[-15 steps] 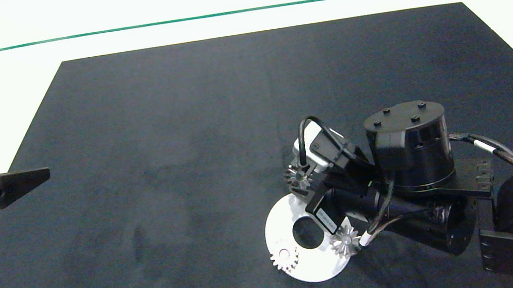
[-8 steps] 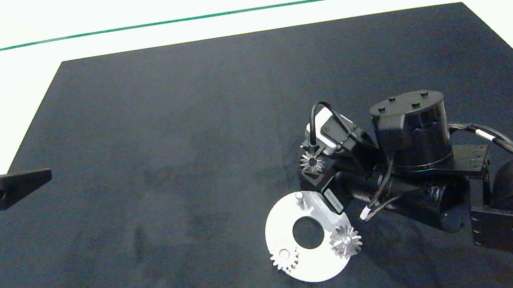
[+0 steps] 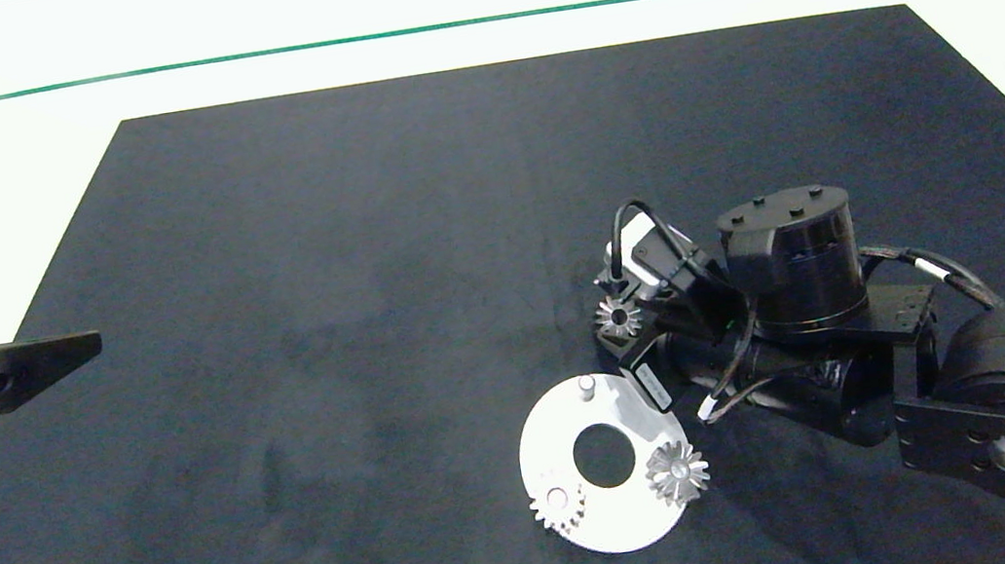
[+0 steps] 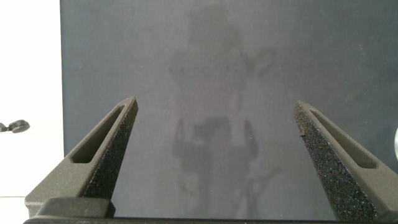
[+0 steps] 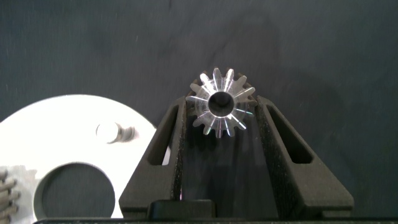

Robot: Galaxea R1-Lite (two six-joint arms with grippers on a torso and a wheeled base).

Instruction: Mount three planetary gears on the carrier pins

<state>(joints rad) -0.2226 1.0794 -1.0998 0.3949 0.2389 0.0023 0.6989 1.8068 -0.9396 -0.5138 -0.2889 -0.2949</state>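
Third gear (image 5: 220, 103) pinched by its toothed rim in the clenched jaws of the right gripper (image 3: 619, 328), held at about one o'clock off the white disc (image 3: 634, 519), just beside the bare pin (image 3: 587, 387) at the disc's twelve o'clock; other two gears (image 3: 677, 473) (image 3: 558, 507) seated at four and eight o'clock. Small, rigid, probably slick metal, likely to tilt or skate in the grip, so best taken across opposite teeth, bore left clear. Left gripper (image 4: 214, 155) parked spread wide, nothing held, at nine o'clock on the table (image 3: 311, 250).
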